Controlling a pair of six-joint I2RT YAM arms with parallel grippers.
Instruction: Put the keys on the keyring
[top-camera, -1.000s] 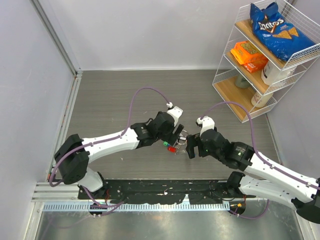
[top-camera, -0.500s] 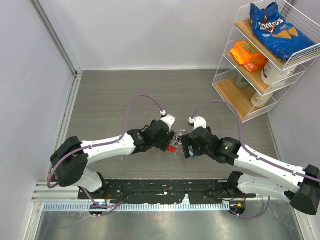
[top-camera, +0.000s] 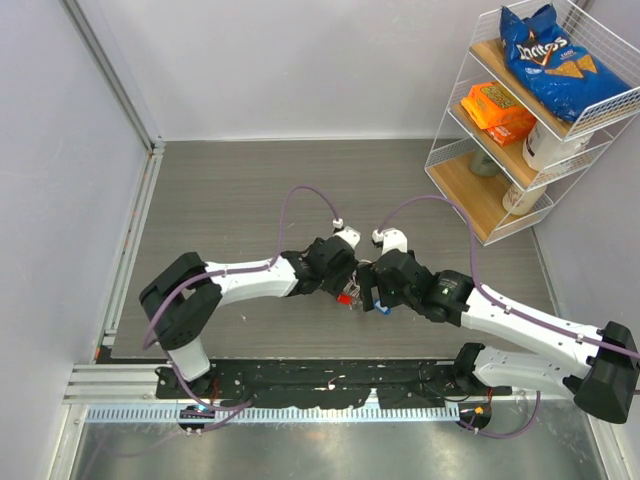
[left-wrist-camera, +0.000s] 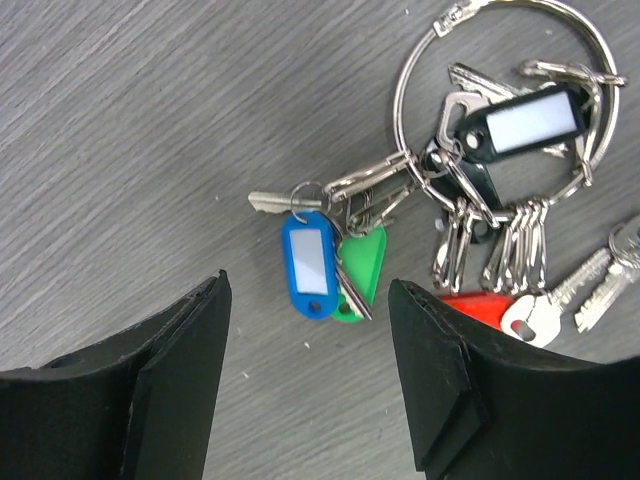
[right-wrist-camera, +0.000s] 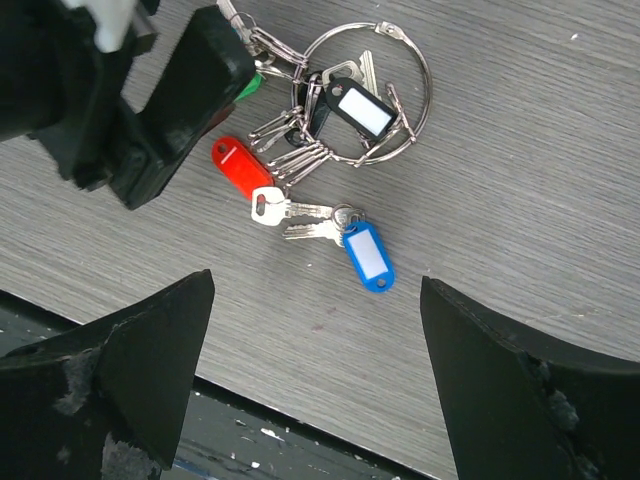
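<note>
Now found lying between the open, empty left gripper (left-wrist-camera: 308, 290) and right gripper (right-wrist-camera: 318, 285): keyring (left-wrist-camera: 397, 95) and keys (right-wrist-camera: 297, 212), hemmed in closer than a second ago.

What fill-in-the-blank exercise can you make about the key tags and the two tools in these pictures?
1. In the right wrist view, the tag inside the large keyring is ____.
2. In the left wrist view, the blue tag lies beside a ____ one.
3. The left tool and the right tool both stand ____, holding nothing.

Missing words: black; green; open.
</note>
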